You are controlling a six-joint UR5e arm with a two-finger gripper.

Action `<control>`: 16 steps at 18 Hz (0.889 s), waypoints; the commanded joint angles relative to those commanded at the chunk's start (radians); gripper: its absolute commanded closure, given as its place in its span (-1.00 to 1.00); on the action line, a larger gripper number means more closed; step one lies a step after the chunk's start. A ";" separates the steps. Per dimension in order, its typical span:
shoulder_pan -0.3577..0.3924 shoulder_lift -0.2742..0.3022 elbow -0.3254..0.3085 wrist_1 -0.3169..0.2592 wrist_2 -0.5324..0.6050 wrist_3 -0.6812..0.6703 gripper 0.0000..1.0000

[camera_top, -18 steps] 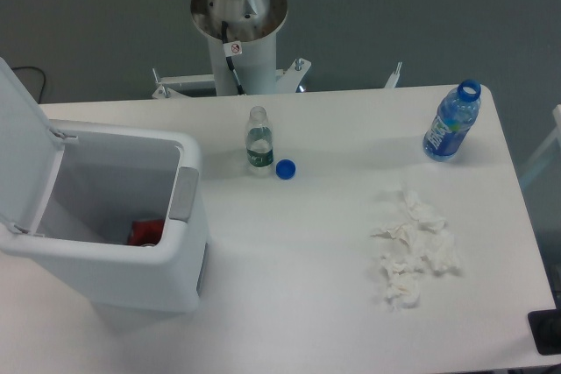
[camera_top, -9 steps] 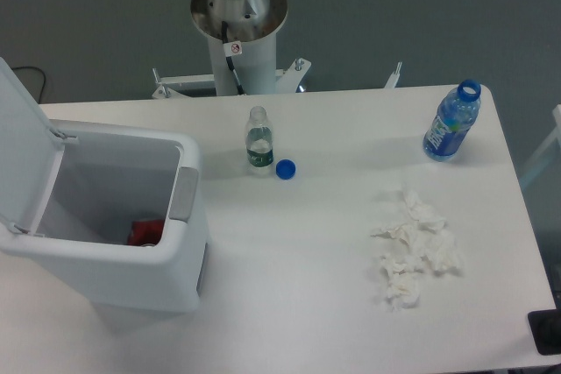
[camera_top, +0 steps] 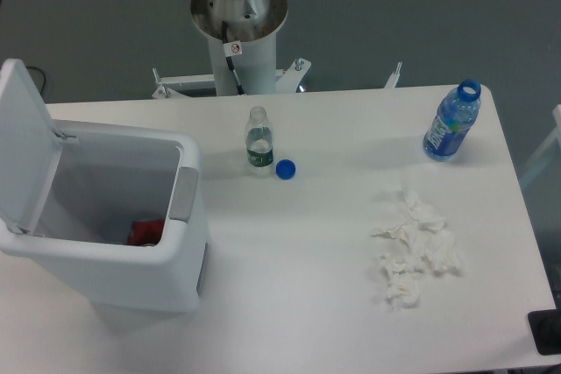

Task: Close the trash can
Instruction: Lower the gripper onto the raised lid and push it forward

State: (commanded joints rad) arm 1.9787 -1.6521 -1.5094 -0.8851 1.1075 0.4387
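The trash can (camera_top: 131, 273) stands at the table's left front, a large white boxy bin with a grey latch tab (camera_top: 183, 194) on its right rim. Its lid (camera_top: 24, 142) is up, hinged on the left side and standing nearly upright. Something red (camera_top: 145, 232) lies at the bottom inside. Only the arm's base column (camera_top: 238, 24) and a bit of a joint at the top edge are in view. The gripper itself is out of the frame.
A small clear bottle (camera_top: 259, 141) without its cap stands mid-table beside a blue cap (camera_top: 285, 168). A blue water bottle (camera_top: 452, 123) stands at the back right. Crumpled white tissues (camera_top: 414, 251) lie at the right front. A dark object (camera_top: 547, 332) sits at the right front corner.
The lid has tipped to the right, toward the bin's opening; its top edge now shows fully in frame. Nothing else has moved.
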 joint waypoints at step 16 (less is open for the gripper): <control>0.103 -0.002 -0.023 0.002 0.133 0.083 -1.00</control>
State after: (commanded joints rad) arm 2.0816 -1.6536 -1.5324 -0.8836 1.2410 0.5216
